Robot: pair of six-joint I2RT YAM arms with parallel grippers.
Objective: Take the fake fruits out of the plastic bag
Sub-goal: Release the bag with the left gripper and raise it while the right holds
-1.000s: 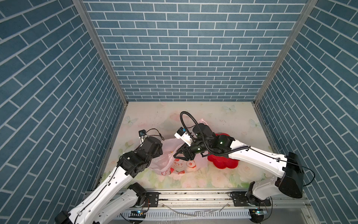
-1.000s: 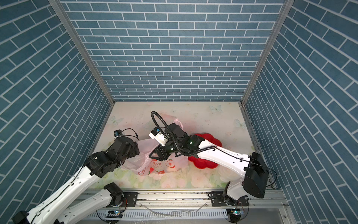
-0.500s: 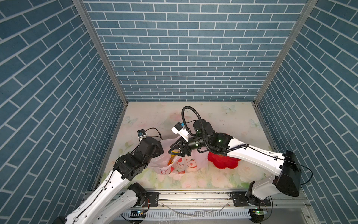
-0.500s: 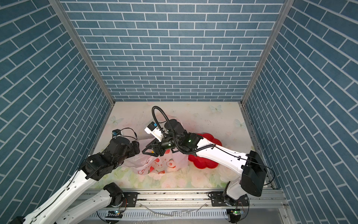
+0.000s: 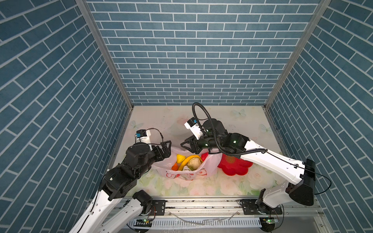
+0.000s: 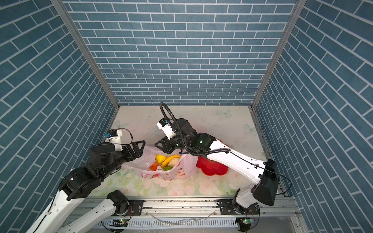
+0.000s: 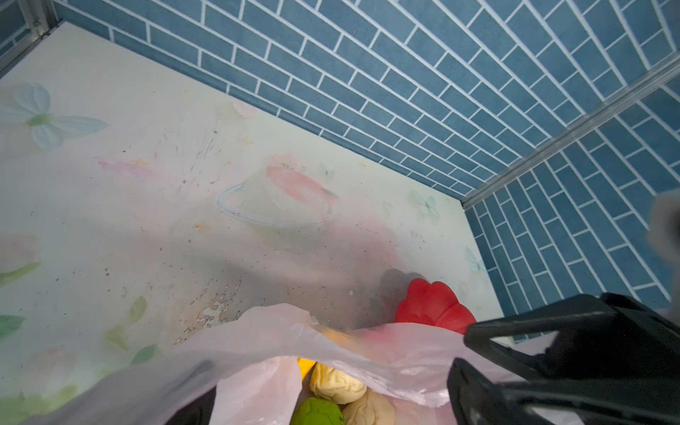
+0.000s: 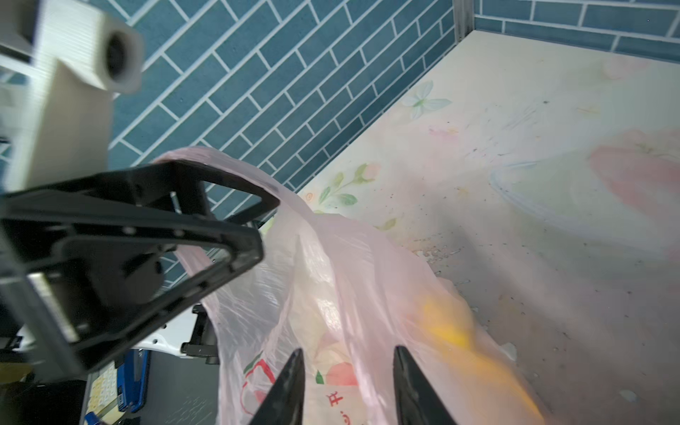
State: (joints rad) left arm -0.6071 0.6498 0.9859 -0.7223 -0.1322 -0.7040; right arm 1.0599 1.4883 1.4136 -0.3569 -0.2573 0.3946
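The pink plastic bag (image 5: 198,171) (image 6: 184,168) lies near the table's front with its mouth gaping. Fake fruits show inside: a lemon (image 5: 180,158), a banana (image 5: 189,159), a cream ball (image 5: 194,163), an orange (image 5: 175,166) and a red berry (image 5: 204,155). My left gripper (image 5: 166,148) (image 6: 139,148) is open at the bag's left rim, and the bag's handle (image 8: 235,169) loops over one finger. In the left wrist view, cream balls (image 7: 336,382) and a green ball (image 7: 316,412) lie under the film. My right gripper (image 5: 186,145) (image 8: 347,371) hovers open over the bag's far rim, holding nothing.
A red flower-shaped plate (image 5: 235,166) (image 6: 212,168) (image 7: 430,309) sits right of the bag, partly under my right arm. Blue brick walls close in the floral table (image 5: 222,121) on three sides. A metal rail (image 5: 201,203) runs along the front.
My right gripper has drawn back from the bag's middle toward its far rim. The left gripper's jaws have spread wider. The bag's mouth now gapes and fruit shows inside.
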